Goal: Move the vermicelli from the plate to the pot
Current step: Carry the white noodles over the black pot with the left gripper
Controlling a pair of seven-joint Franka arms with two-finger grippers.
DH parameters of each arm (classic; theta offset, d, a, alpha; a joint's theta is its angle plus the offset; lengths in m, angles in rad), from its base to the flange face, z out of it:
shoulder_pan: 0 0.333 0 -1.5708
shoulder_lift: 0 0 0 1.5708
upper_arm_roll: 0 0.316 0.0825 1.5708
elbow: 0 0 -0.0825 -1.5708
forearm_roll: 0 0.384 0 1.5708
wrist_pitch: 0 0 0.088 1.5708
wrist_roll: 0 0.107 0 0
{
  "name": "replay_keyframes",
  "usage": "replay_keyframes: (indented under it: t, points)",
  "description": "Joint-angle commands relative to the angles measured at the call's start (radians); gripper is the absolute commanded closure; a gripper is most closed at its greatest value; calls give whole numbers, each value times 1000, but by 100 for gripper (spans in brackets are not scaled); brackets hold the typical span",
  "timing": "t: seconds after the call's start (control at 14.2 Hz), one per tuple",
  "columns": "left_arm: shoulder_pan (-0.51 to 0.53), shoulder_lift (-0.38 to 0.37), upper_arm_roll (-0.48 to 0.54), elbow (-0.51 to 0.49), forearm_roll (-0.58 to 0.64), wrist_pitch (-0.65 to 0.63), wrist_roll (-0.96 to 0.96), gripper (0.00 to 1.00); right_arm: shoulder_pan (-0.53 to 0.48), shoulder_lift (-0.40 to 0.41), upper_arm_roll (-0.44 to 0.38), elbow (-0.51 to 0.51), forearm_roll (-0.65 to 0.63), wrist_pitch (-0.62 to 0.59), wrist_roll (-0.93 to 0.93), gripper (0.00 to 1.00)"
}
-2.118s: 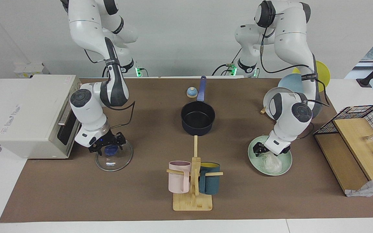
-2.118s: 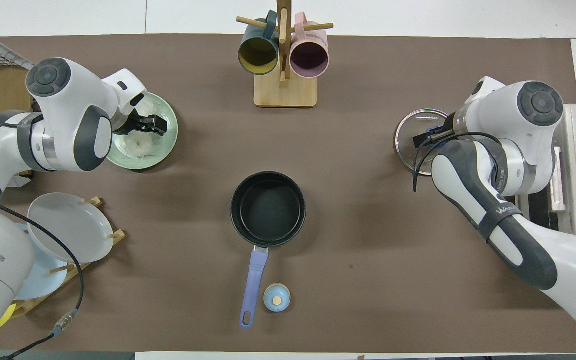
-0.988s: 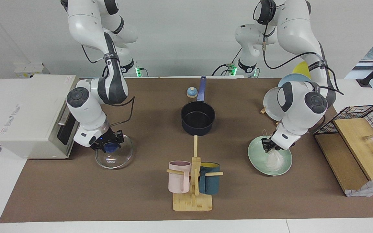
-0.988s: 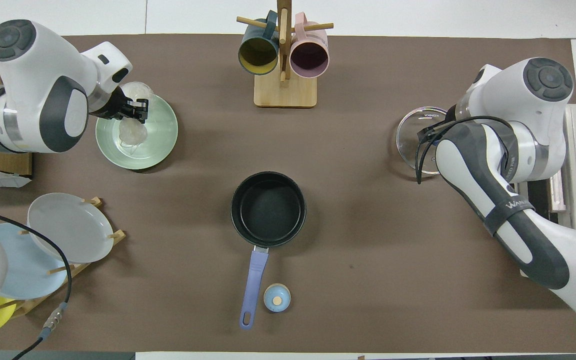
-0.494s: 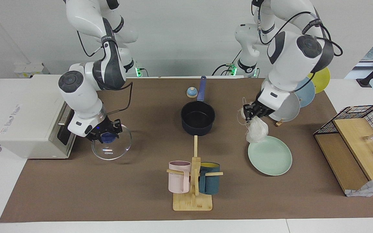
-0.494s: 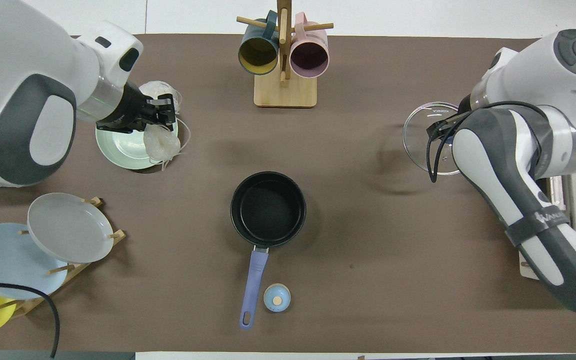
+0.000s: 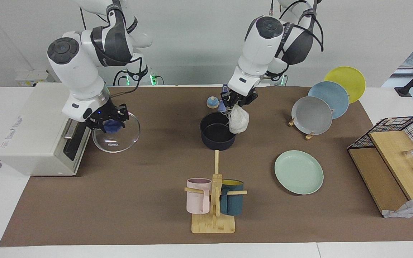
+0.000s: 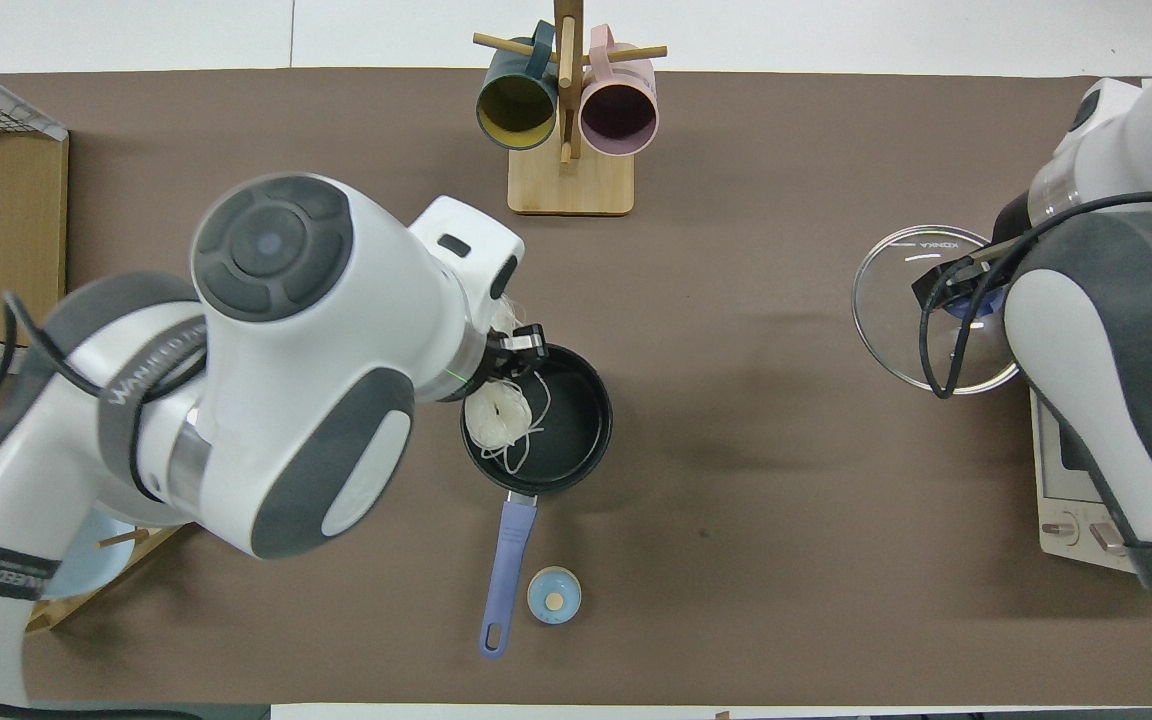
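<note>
My left gripper (image 7: 236,101) is pinched on the vermicelli (image 7: 238,120), which dangles under my fingers over the pot (image 7: 218,135), at the rim on the left arm's side, not centred. If I let go here, trailing strands could drape over that rim or the clump could stick to my fingertips. The plate (image 7: 298,172) below and off to the side looks bare; my right gripper (image 7: 110,123) is clamped on the glass lid (image 7: 117,138), held aloft and still moving.

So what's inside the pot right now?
Nothing rests in the pot yet: its black floor shows bare. The vermicelli hangs over it from the left gripper; that clump and arm cover part of the inside.
</note>
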Motion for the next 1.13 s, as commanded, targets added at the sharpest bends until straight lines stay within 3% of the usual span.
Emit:
replay_keyframes:
  t: [0.0,0.21,0.49,0.64,1.06]
  points:
    - [-71,-89,18,-204,-17,136,-67,100,-11,-46,8,15,-10,-66,-21,100]
    - [-118,-86,18,-286,-17,234,-119,100,-11,-89,8,9,-20,-114,-17,100]
    - [-132,-66,18,-315,-18,279,-116,100,-9,-128,11,-9,-17,-145,82,100]
    - [-145,-63,20,-370,-17,369,-122,100,-6,-129,11,-17,-16,-140,104,100]
    - [-146,20,20,-378,-17,497,-122,100,-8,-129,11,-20,-16,-134,103,100]
